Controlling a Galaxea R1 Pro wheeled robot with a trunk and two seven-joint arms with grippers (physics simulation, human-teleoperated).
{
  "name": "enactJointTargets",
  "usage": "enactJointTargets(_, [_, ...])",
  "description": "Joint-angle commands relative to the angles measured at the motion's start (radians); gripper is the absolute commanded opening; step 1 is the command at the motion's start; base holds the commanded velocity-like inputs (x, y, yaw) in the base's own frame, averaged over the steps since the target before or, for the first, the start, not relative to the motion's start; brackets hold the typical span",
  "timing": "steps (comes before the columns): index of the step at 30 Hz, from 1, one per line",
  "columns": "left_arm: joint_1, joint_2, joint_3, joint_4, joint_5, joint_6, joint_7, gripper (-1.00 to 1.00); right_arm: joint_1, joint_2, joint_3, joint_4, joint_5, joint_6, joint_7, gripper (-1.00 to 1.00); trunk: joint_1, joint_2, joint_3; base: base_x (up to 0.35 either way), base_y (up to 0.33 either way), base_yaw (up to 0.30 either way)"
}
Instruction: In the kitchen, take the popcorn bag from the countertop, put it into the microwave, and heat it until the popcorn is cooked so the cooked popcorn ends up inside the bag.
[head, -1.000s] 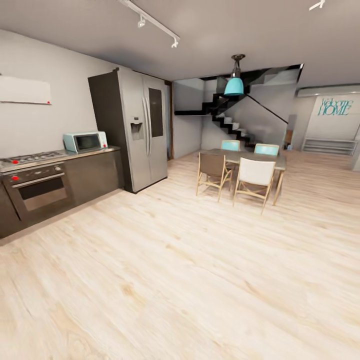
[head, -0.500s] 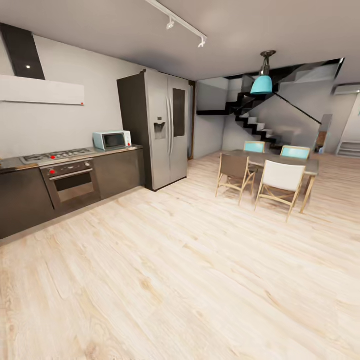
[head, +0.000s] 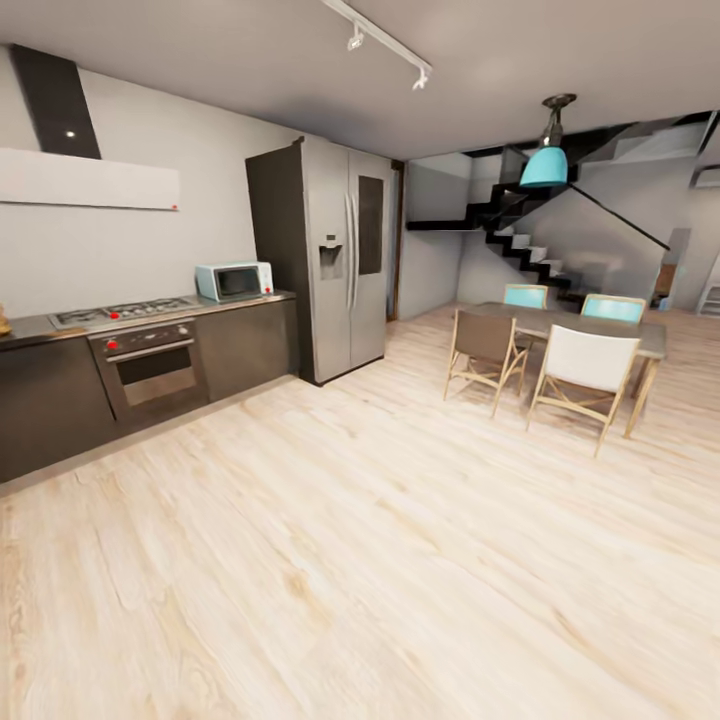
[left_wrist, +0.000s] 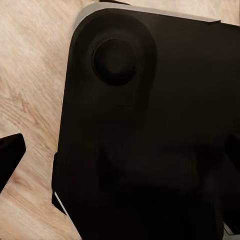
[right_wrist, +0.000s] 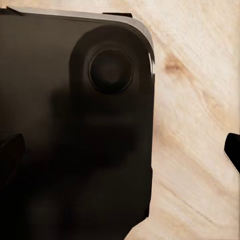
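The pale mint-blue microwave stands on the grey countertop in the kitchen, beside the tall fridge, with its dark door closed. A tan sliver shows on the counter at the head view's left edge; I cannot tell whether it is the popcorn bag. Popcorn is out of view. In the left wrist view my left gripper hangs open over the robot's dark base, with nothing between its fingers. My right gripper is open too, its fingertips far apart above the base and floor.
A gas hob and dark oven lie left of the microwave. The steel fridge stands at the counter's end. A dining table with chairs is at right, stairs behind. Wide wood floor lies between me and the counter.
The whole head view has shifted: the camera turned left, so counter, fridge and table sit further right in the picture and more of the hood and left counter shows. Nothing itself moved.
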Motion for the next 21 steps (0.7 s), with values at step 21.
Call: enactJointTargets(21, [0.000, 0.006, -0.001, 0.000, 0.009, 0.000, 0.000, 1.00, -0.001, 0.006, -0.001, 0.001, 0.000, -0.002, -0.003, 1.00, 0.001, 0.000, -0.001, 0.325, 0.000, 0.075])
